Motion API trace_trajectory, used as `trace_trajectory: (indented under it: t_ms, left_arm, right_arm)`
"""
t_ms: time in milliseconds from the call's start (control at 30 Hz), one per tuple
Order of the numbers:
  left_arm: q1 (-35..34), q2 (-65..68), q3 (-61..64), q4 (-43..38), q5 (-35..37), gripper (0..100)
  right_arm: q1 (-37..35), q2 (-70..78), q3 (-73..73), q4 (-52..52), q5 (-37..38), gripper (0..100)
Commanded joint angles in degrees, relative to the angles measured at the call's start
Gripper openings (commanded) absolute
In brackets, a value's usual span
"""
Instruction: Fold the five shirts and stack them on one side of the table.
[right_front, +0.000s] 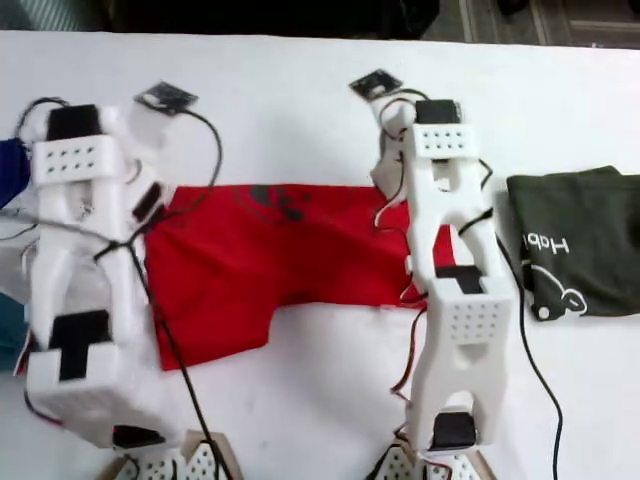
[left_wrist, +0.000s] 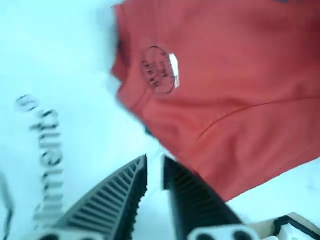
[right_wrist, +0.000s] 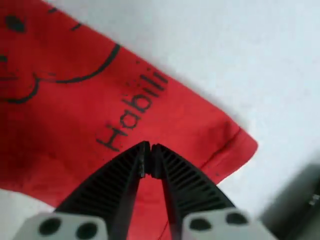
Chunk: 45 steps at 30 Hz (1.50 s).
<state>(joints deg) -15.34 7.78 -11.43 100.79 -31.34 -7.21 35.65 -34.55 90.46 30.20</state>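
Blue cloth (right_front: 10, 170) is seen at the left edge of the white surface (right_front: 300, 80), partly hidden behind the left arm (right_front: 85, 250). The left pincer (left_wrist: 154, 164) is held low beside the left edge of the red shirt (right_front: 270, 260). Its ribbed fingers (left_wrist: 192, 200) are parted by a narrow gap and nothing is held between them. Under and beside them a white cloth (left_wrist: 45, 75) with grey lettering is seen. Just past the tips lies the shirt's collar, marked with a round print and a small white label (left_wrist: 173, 70).

The red shirt is spread in the middle of the surface, between the two arms, with dark printing on its far part and one portion reaching nearer on the left. Its right part is crossed by the right arm (right_front: 455, 270). The right pincer (right_wrist: 149, 152) is placed over the shirt's right end, near a hemmed corner. Its tips are closed against each other, and whether cloth is pinched between them cannot be told.

At the right edge a dark green shirt (right_front: 575, 245) is seen folded, with pale printing on it, apart from the red shirt.
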Motion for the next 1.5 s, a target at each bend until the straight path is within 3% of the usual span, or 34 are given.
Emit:
trace_trajectory:
  t_ms: [0, 267, 467, 700, 867, 1100, 1167, 1333, 1467]
  left_arm:
    - [-2.42, -8.40, -2.29, 0.53, 0.70, 15]
    - [-12.62, -16.31, -2.29, 1.14, 1.32, 15]
    - [-22.46, -20.35, -2.29, 1.14, 0.88, 15]
    - [-28.00, -22.02, -2.37, 1.14, 0.70, 15]
    - [-29.32, -24.66, -2.37, 0.97, 0.70, 15]
    - [-29.32, -26.33, -2.55, 0.79, 0.70, 15]
    - [-29.58, -26.42, -2.73, 0.88, 0.70, 15]
    - [-33.80, -26.15, -2.73, 0.62, 1.14, 15]
    - [-38.29, -25.98, -2.37, -1.05, 1.23, 15]
  right_arm:
    - [-1.45, -4.88, -2.46, 5.41, -0.18, 1.8]
    - [-3.74, -4.00, -1.76, 6.55, -0.53, 1.8]
    - [4.62, 6.02, -1.93, -7.43, -0.18, 1.8]
    - [7.96, 17.89, -12.48, -17.89, -0.09, 1.8]
    - [6.46, 19.74, -23.65, -12.18, -0.09, 1.8]
    - [3.12, 19.74, -36.31, 7.25, -0.26, 1.8]
    - [2.59, 19.47, -38.24, 8.66, -0.44, 1.8]
    - [0.66, 12.26, -35.78, 8.57, -0.18, 1.7]
    - [-4.44, 0.84, -22.07, 8.57, 0.35, 1.7]
